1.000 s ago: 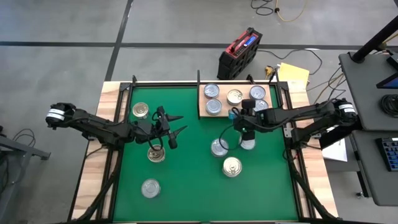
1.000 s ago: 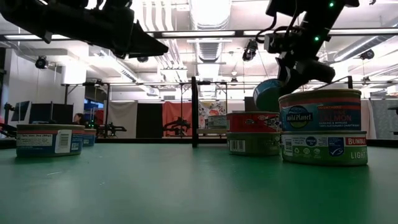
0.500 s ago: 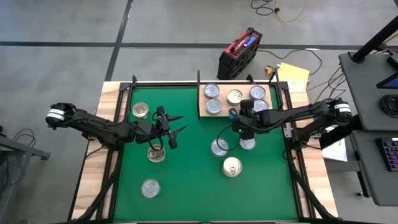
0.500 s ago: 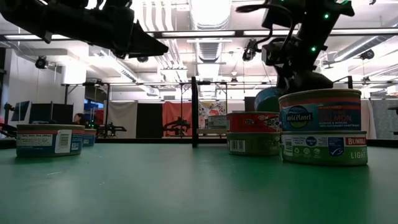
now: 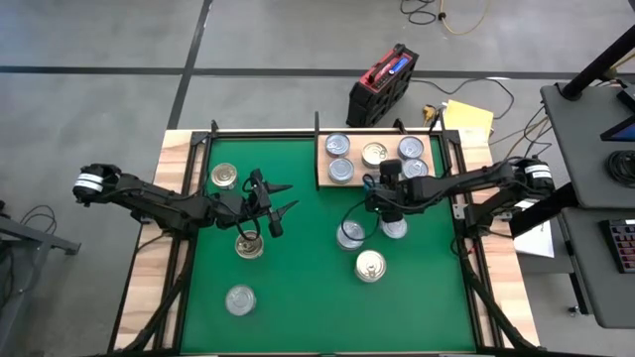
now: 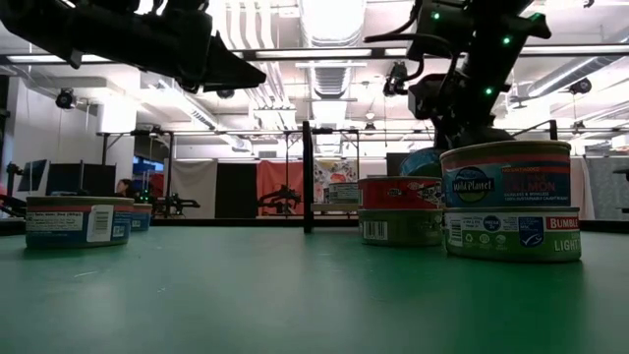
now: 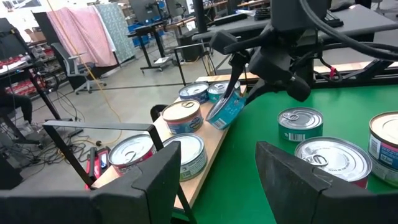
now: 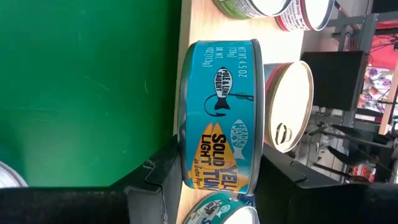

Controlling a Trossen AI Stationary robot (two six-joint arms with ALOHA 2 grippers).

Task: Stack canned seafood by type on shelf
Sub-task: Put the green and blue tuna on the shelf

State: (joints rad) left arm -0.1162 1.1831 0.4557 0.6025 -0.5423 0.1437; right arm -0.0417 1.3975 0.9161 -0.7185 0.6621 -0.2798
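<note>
My right gripper (image 5: 375,192) is shut on a blue tuna can (image 8: 217,106), held on its side, tilted over the near edge of the pale wood shelf (image 5: 322,171). Several cans stand on the shelf, among them a gold-lidded can (image 5: 374,154) and silver-lidded cans (image 5: 339,145). In the left wrist view the held blue can (image 7: 225,109) hangs just above the shelf's edge (image 7: 211,158). More cans stand on the green mat (image 5: 308,278), one at the left (image 5: 223,177) and one near the front (image 5: 239,299). My left gripper (image 5: 291,196) hovers open over the mat's left half, beside a can (image 5: 248,245).
Three cans (image 5: 349,235) (image 5: 394,228) (image 5: 370,265) stand close under and in front of my right arm. In the low view two-can stacks (image 6: 506,202) (image 6: 398,209) stand at the right. A dark metal frame rims the table (image 5: 189,169). A red and black case (image 5: 382,84) lies on the floor behind.
My right gripper has carried the blue can leftward and lower, toward the shelf's near edge. The left arm has not moved.
</note>
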